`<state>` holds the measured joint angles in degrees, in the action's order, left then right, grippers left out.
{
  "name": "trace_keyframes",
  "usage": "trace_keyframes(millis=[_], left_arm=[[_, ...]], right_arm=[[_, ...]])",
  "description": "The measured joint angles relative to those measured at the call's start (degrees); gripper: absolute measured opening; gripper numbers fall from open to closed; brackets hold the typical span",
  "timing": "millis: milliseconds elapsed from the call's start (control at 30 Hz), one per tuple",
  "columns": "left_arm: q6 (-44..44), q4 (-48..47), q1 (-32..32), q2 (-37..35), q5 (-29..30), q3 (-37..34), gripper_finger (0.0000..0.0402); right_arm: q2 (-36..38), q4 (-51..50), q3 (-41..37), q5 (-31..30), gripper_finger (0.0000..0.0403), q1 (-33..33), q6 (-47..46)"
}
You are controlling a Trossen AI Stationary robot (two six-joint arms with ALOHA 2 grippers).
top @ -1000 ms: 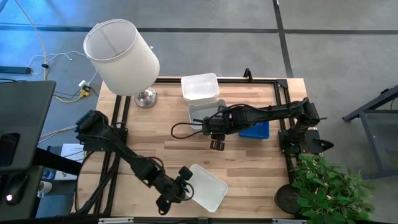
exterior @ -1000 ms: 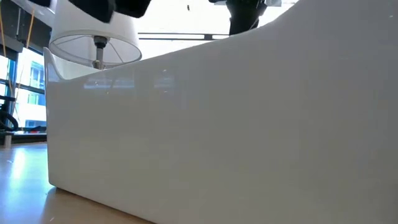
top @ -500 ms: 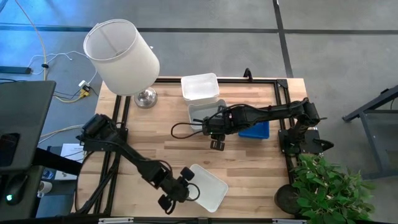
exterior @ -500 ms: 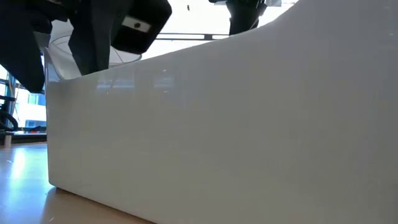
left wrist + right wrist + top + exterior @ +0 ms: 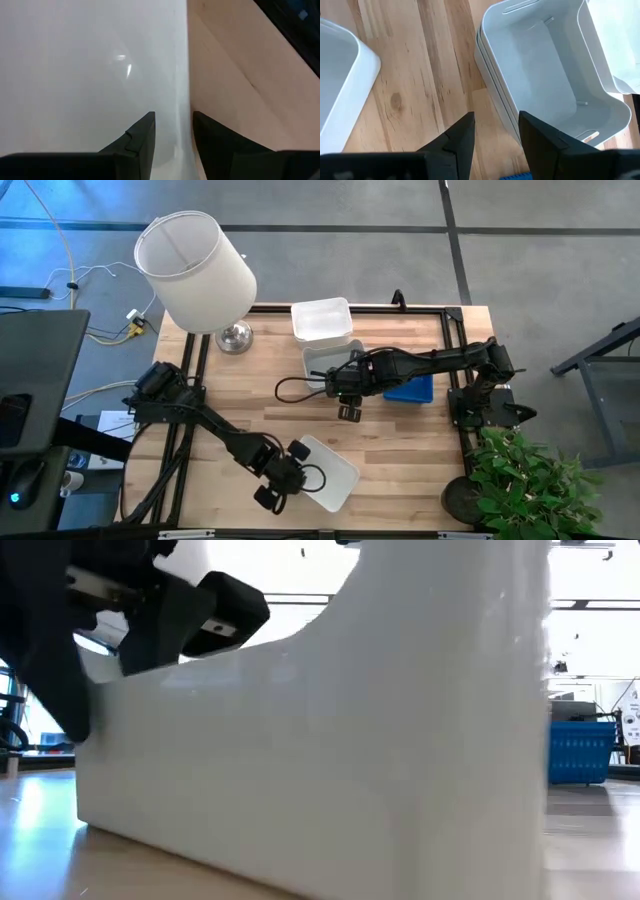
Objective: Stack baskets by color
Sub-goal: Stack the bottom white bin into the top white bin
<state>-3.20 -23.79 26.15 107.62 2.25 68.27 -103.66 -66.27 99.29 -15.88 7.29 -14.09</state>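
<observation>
Nearest, at the table's front edge: white basket (image 5: 328,473) lying askew, one corner toward the left gripper (image 5: 283,482). The left wrist view shows one dark finger inside the basket and one outside, straddling its wall (image 5: 184,75); jaws narrow, but still part open, not yet closed on the rim, though actual pad contact is hard to confirm from here. Gripping by the rim presumably lets the arm lift or drag the basket toward the others. In the low view the same basket fills almost the whole field.

Mid-table: the right gripper (image 5: 349,411) hangs over bare wood just beside the nested grey baskets (image 5: 330,363), fingers parted, nothing between them. It looks to be waiting.

Farther back: another white basket (image 5: 321,320) sits behind the nested pair, touching or overlapping it. A blue basket (image 5: 410,390) lies partly under the right arm. Far left corner: a lamp (image 5: 195,272), apart from the work.
</observation>
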Motion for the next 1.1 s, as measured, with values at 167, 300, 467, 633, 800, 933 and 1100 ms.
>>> trace_keyframes(millis=[167, 300, 467, 633, 800, 933, 1100], left_arm=[[0.2, -1.1, 0.0, 0.6, -0.4, -0.1, 0.0103], [0.1, -2.0, 0.0, 0.7, -0.3, -0.1, 0.0045], [1.5, -2.8, 0.0, 0.7, 0.0, -0.1, 0.0009], [4.1, -4.6, 0.0, 0.2, 2.7, -0.1, 0.0002], [5.2, -6.6, -0.3, -2.4, 6.2, 0.0, 0.0001], [5.6, -7.6, -0.8, -5.6, 6.1, -0.1, 0.0], [5.1, -8.9, -2.6, -10.5, 6.7, -0.1, 0.0]], right_arm=[[0.0, -0.1, 0.0, 0.0, 0.0138, 0.0, 0.0], [0.0, -0.1, 0.0, -0.2, 0.0138, 0.0, -0.5], [0.0, -0.2, 0.0, -0.2, 0.0138, 0.0, -0.9], [0.2, -1.2, 0.0, -0.5, 0.0138, 0.0, 1.1], [1.8, -1.7, 0.0, -2.6, 0.0138, 0.0, 1.5], [4.0, -2.3, 0.0, -5.1, 0.0138, 0.0, 1.5], [7.5, -2.4, 0.0, -7.8, 0.0138, 0.0, 1.0]])
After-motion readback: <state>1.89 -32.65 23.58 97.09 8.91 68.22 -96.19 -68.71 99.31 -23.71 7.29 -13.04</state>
